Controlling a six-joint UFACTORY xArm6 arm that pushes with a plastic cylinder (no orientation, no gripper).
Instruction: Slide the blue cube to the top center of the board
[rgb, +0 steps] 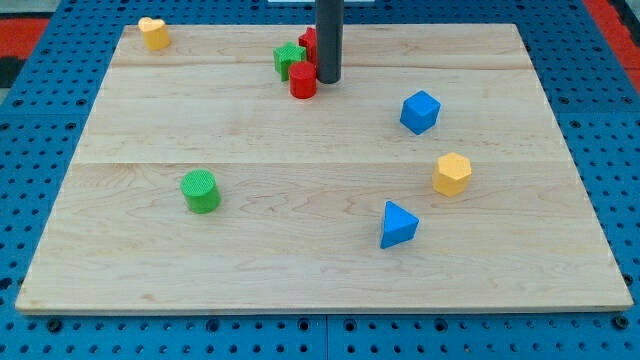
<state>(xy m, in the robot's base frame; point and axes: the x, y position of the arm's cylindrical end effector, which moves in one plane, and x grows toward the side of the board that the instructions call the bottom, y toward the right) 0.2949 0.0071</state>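
The blue cube (420, 111) sits on the wooden board (250, 240), right of centre in the upper half. My rod comes down at the view's top centre, and my tip (328, 80) rests on the board beside a red cylinder (303, 80). The tip is to the left of the blue cube and slightly above it, a clear gap apart.
A green star (288, 58) and a red block (309, 43) cluster by the rod. A yellow heart (153, 33) lies top left. A green cylinder (201, 190) is lower left. A yellow hexagon (452, 173) and a blue triangular block (398, 224) lie below the blue cube.
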